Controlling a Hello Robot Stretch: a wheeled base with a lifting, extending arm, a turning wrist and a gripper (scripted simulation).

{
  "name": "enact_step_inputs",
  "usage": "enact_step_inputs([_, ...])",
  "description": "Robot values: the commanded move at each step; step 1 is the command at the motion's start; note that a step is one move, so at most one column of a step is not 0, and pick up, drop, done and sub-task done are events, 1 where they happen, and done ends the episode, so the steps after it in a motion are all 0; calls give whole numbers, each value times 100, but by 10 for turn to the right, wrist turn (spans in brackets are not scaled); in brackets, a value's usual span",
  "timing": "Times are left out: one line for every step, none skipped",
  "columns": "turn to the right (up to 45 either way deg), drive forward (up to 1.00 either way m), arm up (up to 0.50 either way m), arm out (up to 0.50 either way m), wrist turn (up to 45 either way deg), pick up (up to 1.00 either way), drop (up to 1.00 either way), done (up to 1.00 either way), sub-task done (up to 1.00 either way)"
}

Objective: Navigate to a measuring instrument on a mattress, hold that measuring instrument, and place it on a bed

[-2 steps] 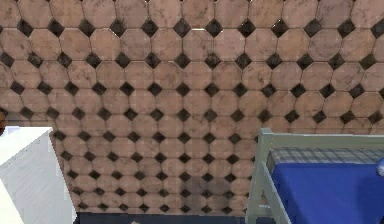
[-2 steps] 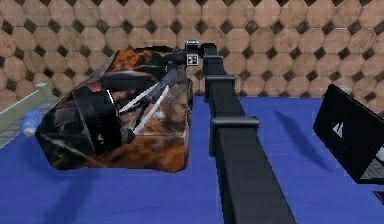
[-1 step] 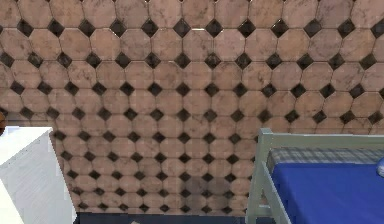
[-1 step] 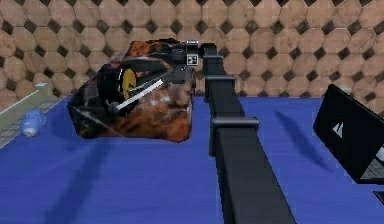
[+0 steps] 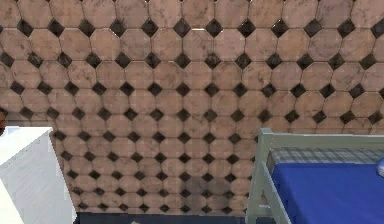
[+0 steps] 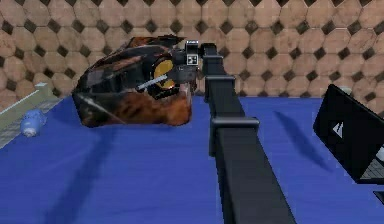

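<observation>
In the arm side view, a bulky bag (image 6: 118, 98), dark brown and black with orange patches, lies at and behind the gripper (image 6: 158, 82) and spreads to its left. Further left, well apart from the gripper, rests a small pale blue object (image 6: 33, 123). Far to the gripper's right stands a black laptop (image 6: 348, 128), tilted. Beyond the gripper rises a wall (image 6: 80, 30) of tan octagonal tiles. A white cabinet (image 5: 25, 180) fills the forward view's lower left.

No legible text or numbers, white triangular mark on the laptop (image 6: 355, 135) lid — no letters
</observation>
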Motion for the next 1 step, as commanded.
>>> enact_step_inputs([0,0,0,0,390,0,0,0,0])
